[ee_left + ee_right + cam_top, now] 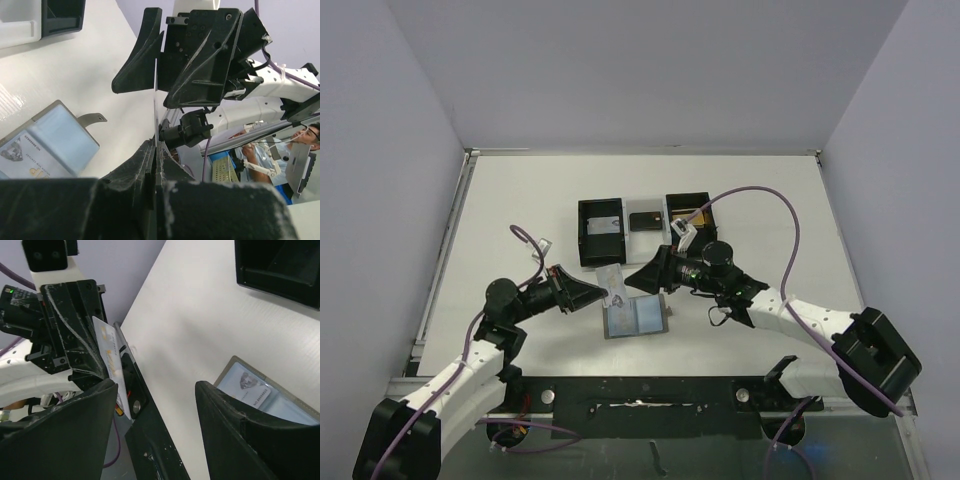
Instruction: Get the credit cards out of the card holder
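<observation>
**Status: one card lifted clear, holder open on the worktop**

1. Left end effector (598, 295): I read its fingers as pressed together on a pale card (109, 355). In the left wrist view the card shows edge-on as a thin upright line rising out of the closed fingertips. In the right wrist view its pale face, with a yellowish patch near the top, stands out from the black fingers.

2. Right end effector (642, 274): the fingers stand apart. It faces the left end effector head-on, close to it. In the left wrist view the free upper edge of the card runs up into the gap between the two spread fingers. I cannot tell whether either finger touches the card.

3. Position of the pair: both end effectors meet above the far edge of the card holder (635, 316), with the card raised off the worktop (520, 220).

4. Card holder: it lies opened flat on the worktop, near the middle and just in front of the arms. Its two pocket panels face up. A second card (30, 152), bearing a small emblem and printed lines, sits in one panel. The other panel shows plain grey-blue.

5. Black tray (582, 235): it stands on the worktop beyond the holder, apart from it, with small items inside its compartments that I cannot identify.
</observation>
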